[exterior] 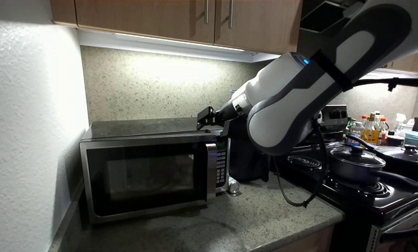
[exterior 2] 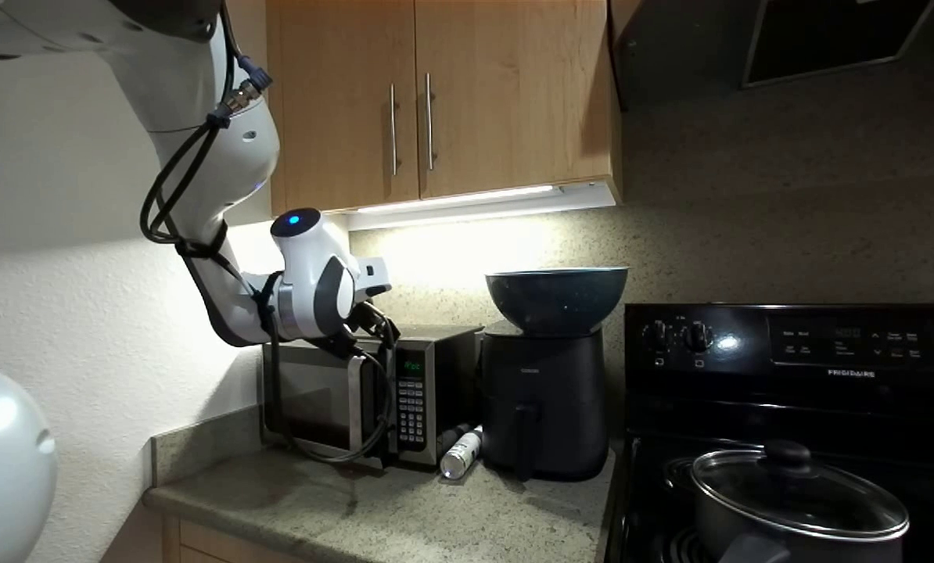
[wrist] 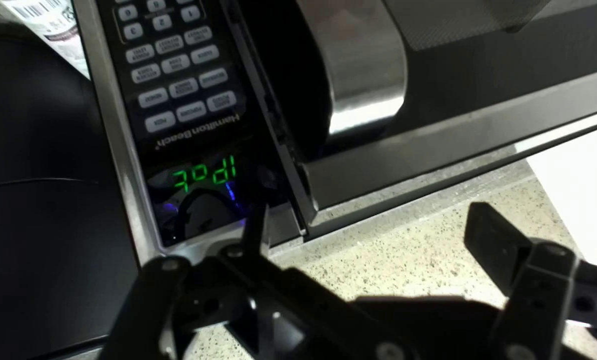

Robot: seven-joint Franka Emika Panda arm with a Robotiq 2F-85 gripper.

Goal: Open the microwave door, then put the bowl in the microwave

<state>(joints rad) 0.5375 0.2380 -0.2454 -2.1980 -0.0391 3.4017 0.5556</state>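
One Hamilton Beach microwave [exterior: 153, 171], FRIGIDAIRE stove [exterior 2: 780, 414], POPCORN button [wrist: 191, 111], spread pincer [wrist: 368, 220]

Gripper [wrist: 371, 220] spread wide; one fingertip [wrist: 256, 232] overlaps microwave [wrist: 118, 127] ctrl panel [wrist: 193, 127] corner, contact unclear, other over speckled surface [wrist: 403, 272]. Panel upside down in wrist view, green display [wrist: 203, 172] lit. Metal handle [wrist: 366, 65] on microwave door [wrist: 478, 65] w/ dark window. Printed white container [wrist: 53, 25] top L, beside panel frame.
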